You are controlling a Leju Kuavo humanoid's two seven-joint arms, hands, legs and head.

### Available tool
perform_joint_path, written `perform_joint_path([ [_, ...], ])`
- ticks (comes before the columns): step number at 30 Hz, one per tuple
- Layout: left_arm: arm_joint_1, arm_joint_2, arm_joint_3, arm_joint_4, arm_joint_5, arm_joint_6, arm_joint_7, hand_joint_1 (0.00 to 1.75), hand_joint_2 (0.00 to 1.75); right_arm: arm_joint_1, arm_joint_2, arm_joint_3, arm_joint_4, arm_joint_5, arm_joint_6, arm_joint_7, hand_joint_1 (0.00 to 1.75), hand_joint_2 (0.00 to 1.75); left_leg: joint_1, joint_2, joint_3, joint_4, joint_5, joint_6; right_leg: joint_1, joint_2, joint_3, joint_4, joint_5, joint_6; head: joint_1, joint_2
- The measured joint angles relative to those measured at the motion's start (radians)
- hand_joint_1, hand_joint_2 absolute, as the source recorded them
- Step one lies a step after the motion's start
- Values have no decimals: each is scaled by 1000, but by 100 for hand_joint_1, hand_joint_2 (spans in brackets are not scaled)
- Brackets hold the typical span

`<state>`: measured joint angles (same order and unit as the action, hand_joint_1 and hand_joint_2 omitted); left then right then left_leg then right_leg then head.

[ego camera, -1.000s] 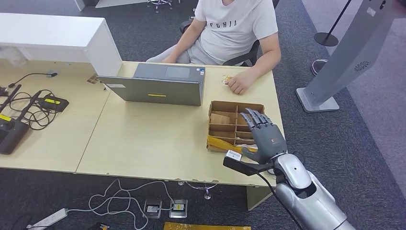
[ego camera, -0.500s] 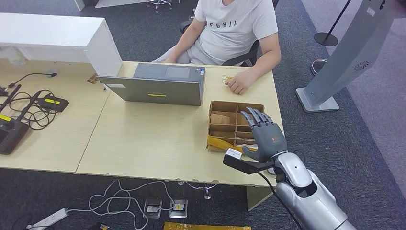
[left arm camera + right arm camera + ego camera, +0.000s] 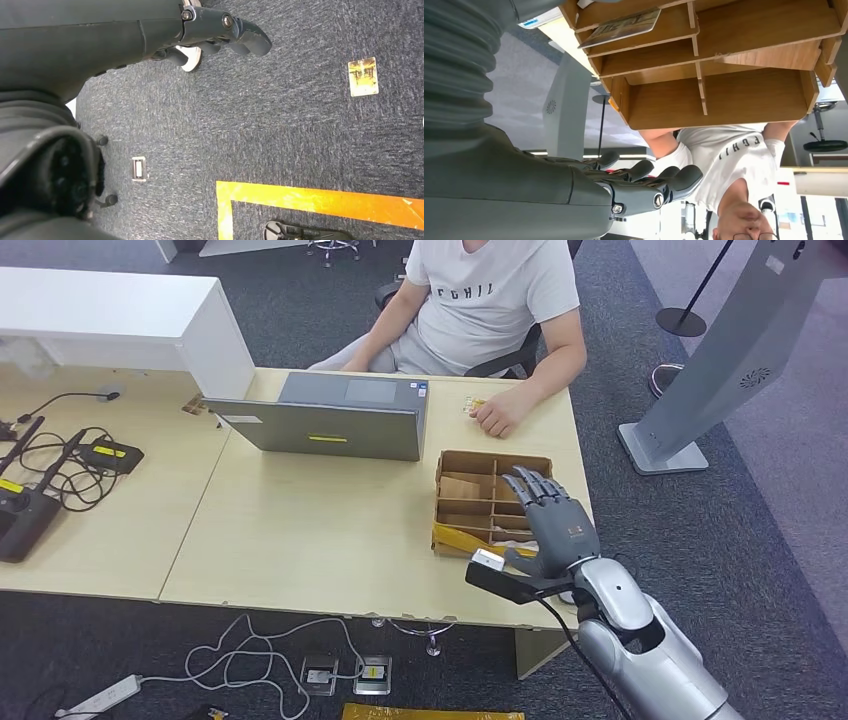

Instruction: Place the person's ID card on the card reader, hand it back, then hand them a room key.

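Head view: right hand (image 3: 555,525) spread flat, empty, hovering over compartmented cardboard box (image 3: 487,502) at desk (image 3: 330,530) edge. Person's hand (image 3: 497,416) rests just beyond box, small yellowish thing beside it; cannot tell if ID card. Card reader unidentified. Task looks early.

Left wrist view: left hand (image 3: 220,32) hangs over carpet, fingers open, empty.

Right wrist view: fingers (image 3: 654,182) apart; flat card (image 3: 621,27) lies in box compartment, likely room key.

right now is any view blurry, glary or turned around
Head view: sharp, evenly lit, soft shadows under the laptop. Right wrist view: upside down, the hand close and the box in focus, bright background washed out. Left wrist view: carpet sharp, the tape clear, the near hand dark.
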<state>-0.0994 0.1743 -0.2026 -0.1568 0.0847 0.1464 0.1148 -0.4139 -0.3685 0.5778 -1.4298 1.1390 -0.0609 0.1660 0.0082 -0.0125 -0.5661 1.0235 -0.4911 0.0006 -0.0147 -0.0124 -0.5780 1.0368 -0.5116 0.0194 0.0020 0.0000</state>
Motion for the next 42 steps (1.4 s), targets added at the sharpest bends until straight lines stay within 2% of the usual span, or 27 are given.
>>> perform_joint_path([
  [24, 0, 0, 0, 0, 0, 1, 0, 0, 0, 0, 8, 16, 57, 43, -44, 9, 0, 175, 0, 0, 0, 0, 0, 0, 0, 0, 0, 0, 0, 0, 0, 0],
  [42, 0, 0, 0, 0, 0, 0, 0, 0, 0, -30, 15, 2, 123, 43, -40, 0, 0, 175, 0, 0, 0, 0, 0, 0, 0, 0, 0, 0, 0, 0, 0, 0],
])
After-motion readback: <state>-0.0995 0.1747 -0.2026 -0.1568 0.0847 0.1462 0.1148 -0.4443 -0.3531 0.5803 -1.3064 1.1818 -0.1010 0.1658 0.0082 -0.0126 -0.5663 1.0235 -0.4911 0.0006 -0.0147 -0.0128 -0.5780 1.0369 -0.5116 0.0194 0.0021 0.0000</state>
